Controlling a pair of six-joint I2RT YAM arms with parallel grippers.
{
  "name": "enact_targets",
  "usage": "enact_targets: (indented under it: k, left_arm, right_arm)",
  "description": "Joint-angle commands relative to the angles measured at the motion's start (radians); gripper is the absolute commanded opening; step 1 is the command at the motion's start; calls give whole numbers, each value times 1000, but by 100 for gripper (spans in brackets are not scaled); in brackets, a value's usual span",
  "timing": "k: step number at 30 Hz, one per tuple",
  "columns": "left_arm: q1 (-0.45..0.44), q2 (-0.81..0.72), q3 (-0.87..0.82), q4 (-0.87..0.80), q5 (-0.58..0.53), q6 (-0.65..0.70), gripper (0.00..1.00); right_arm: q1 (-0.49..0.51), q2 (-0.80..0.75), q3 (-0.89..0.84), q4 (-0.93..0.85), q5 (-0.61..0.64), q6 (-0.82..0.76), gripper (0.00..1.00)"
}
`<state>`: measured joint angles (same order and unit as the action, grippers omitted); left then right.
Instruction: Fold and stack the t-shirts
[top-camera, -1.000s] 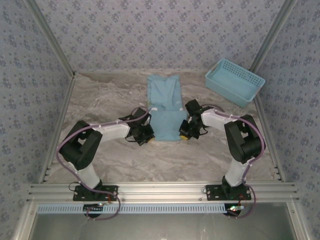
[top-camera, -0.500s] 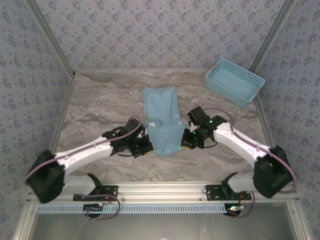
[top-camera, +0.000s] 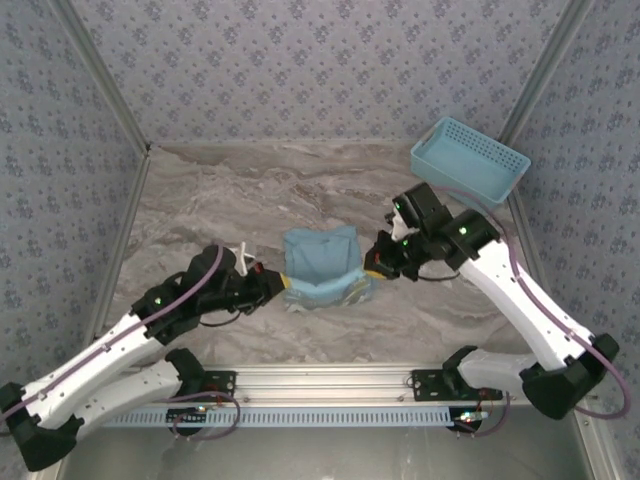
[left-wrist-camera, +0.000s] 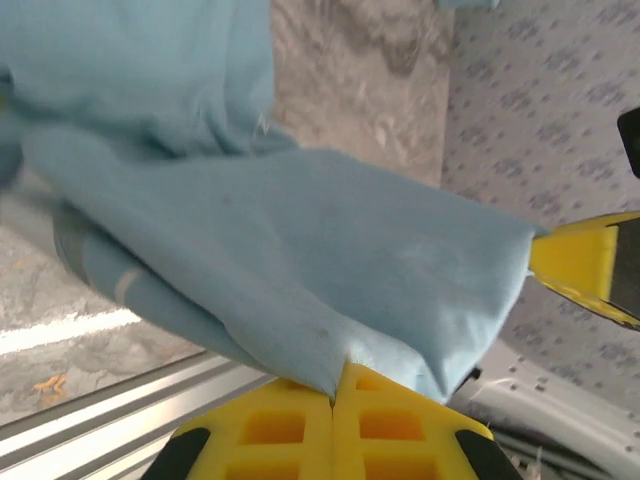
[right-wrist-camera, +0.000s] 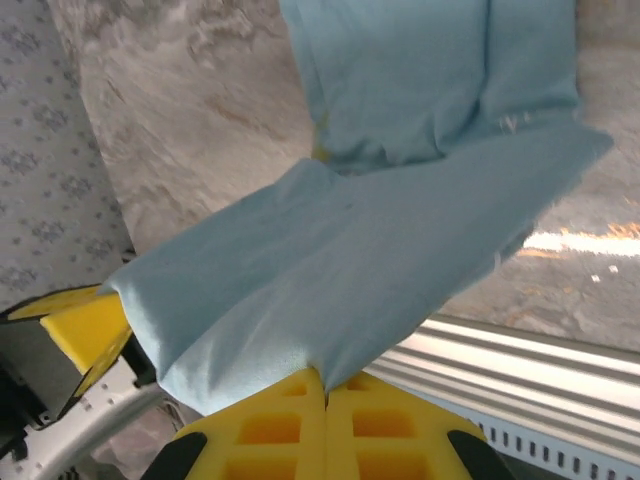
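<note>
Hanging doubled between both grippers, the light blue cloth t-shirt (top-camera: 320, 262) sags over the grey marbled table (top-camera: 200, 200). The left gripper (top-camera: 272, 287) pinches its left edge and the right gripper (top-camera: 372, 268) its right, their yellow fingers (left-wrist-camera: 290, 425) clamped tight on cloth.

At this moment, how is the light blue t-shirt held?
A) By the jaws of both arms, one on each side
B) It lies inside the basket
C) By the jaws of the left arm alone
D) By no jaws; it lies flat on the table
A: the jaws of the left arm and of the right arm are each shut on an opposite side of the t-shirt; both wrist views show cloth pinched.
</note>
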<state>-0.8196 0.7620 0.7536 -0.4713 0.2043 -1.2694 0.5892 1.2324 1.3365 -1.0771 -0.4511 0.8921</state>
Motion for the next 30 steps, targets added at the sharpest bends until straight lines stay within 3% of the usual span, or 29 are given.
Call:
enact_targets:
  k: [1,6,10,13,14,16,19,21,25,27,30]
  left_arm:
    - [85,40,26,-19,-39,-71,0]
    - [226,198,55,82,29,-78,1]
    - [331,451,137,132,115,-59,5]
    - [407,678,259,147,179,0,18]
    - [428,750,307,162,201,26,24]
    - [459,888,430,126,209,102,33]
    - [486,1042,583,73,216,201,38]
    - [488,1058,606,97,224,231,39]
    - [464,945,538,-1,147,270,39]
    - [424,848,439,-8,118,250,37]
    - [348,725,303,-3,98,171,36]
  right_arm:
    - [-44,124,57,10,-46,-2,0]
    - [-117,317,128,60,-97,-35,0]
    - [-171,483,177,115,-129,-62,0]
    - [-218,631,247,158,-121,-67,0]
    - [-232,686,283,167,-112,-68,3]
    - [-261,795,365,176,-96,-97,19]
    - [-283,893,515,149,16,-149,39]
    - [-287,899,558,136,95,-174,46]
    - [-267,823,504,139,162,-221,49]
    - [-239,731,401,170,182,-233,48]
    - [-193,582,214,304,158,-171,37]
